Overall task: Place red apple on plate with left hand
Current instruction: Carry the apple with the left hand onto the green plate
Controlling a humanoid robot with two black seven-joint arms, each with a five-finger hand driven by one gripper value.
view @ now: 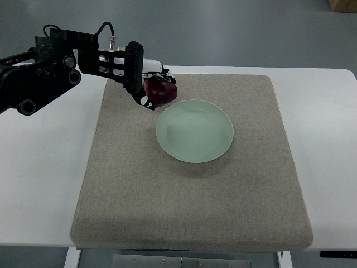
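A dark red apple [162,92] is held in my left hand [152,84], whose fingers are curled around it. The hand sits over the far left part of the mat, just beyond the plate's upper left rim. The pale green plate [194,130] lies empty in the middle of the beige mat. The left arm [50,70] comes in from the upper left edge. The right arm is out of view.
A beige fabric mat [189,190] covers most of a white table [39,167]. The table's front edge runs along the bottom. A brown box corner [343,4] shows at the top right on the grey floor.
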